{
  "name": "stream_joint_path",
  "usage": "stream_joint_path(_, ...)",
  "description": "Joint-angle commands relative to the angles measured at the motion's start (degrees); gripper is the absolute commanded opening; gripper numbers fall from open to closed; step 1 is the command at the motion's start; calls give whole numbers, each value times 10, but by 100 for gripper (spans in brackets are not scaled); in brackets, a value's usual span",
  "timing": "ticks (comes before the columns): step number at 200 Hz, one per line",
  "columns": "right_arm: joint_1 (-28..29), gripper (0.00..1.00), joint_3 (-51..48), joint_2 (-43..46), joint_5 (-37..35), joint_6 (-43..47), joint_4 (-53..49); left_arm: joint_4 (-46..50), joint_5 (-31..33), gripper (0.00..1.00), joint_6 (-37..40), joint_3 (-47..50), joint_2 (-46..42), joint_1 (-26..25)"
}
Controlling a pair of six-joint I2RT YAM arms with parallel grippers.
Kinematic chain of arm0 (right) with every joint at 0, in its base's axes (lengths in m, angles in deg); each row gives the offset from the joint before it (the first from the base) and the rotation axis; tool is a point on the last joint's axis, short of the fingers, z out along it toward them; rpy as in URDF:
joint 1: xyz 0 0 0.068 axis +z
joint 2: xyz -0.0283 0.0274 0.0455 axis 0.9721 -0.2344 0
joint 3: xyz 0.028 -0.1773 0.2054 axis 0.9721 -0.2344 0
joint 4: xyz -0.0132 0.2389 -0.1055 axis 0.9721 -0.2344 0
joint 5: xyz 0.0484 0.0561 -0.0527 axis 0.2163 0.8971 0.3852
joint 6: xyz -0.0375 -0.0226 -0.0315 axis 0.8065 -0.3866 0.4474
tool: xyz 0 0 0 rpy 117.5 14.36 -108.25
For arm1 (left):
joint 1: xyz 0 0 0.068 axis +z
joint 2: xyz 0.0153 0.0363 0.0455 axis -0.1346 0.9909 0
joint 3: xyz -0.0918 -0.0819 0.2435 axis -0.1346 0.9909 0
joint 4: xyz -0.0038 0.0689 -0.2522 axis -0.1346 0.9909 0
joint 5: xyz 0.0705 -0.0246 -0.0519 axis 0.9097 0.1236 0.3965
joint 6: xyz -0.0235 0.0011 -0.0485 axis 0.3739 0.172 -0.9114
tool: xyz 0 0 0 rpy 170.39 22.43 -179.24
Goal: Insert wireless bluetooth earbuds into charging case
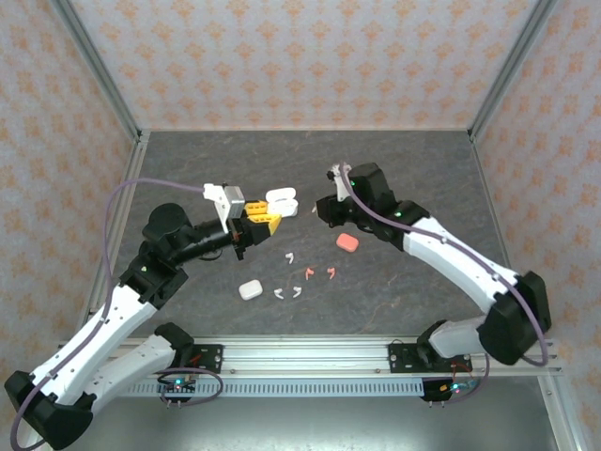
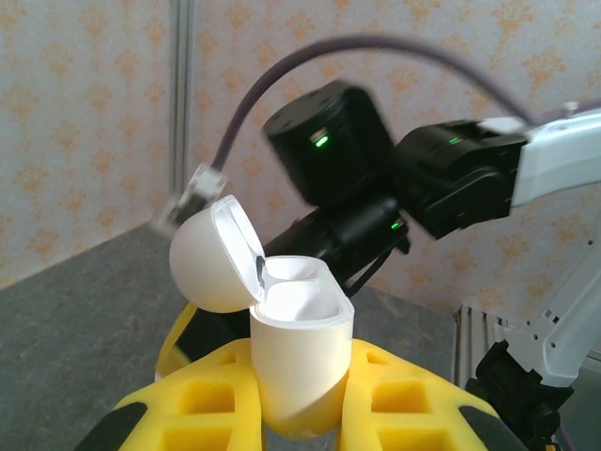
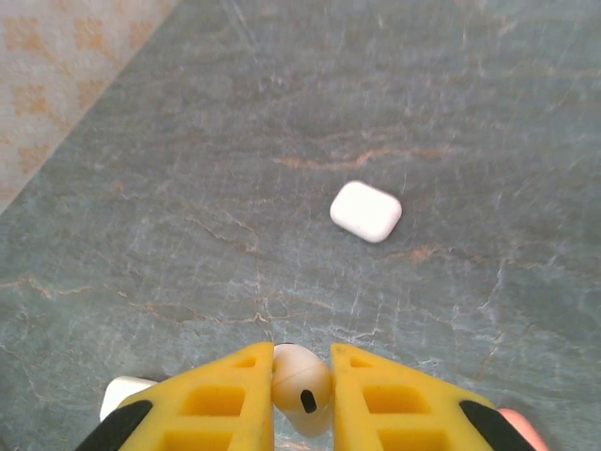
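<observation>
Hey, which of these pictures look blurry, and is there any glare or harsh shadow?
Left wrist view: the open white case in the left tool is sharp, the right arm behind it smeared. Right wrist view: the earbud in the right tool and the closed case look fairly crisp. Top view: even light, faint shadows, no glare.

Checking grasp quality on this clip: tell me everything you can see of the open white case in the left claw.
The charging case is smooth, glossy white plastic, pebble-shaped with rounded corners. Its hinged lid stands open, leaning left in the left wrist view, over a pale interior; whether earbuds sit inside I cannot tell. It is upright, held clear of the table, pinched on both sides by the yellow fingers of the left claw. Nothing else visibly touches it.
</observation>
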Motion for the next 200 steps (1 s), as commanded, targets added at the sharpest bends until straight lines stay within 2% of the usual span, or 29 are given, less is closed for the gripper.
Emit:
stream_joint_path(1,-1,18,-7,63,-20,44,-6,-20,-6,0,-13,5,14,-4)
stream_joint_path(36,-1,18,-5,146,3,85,9,-37,-17,0,-19,7,50,-6)
stream_joint_path(67,8,18,-5,183,33,104,31,-55,-26,0,-29,4,76,-10)
stream_joint_path(129,86,18,31,157,7,152,37,-56,-37,0,-24,-4,99,-17)
stream_joint_path(200,105,18,65,121,12,170,41,-53,-43,0,-20,-5,105,-17)
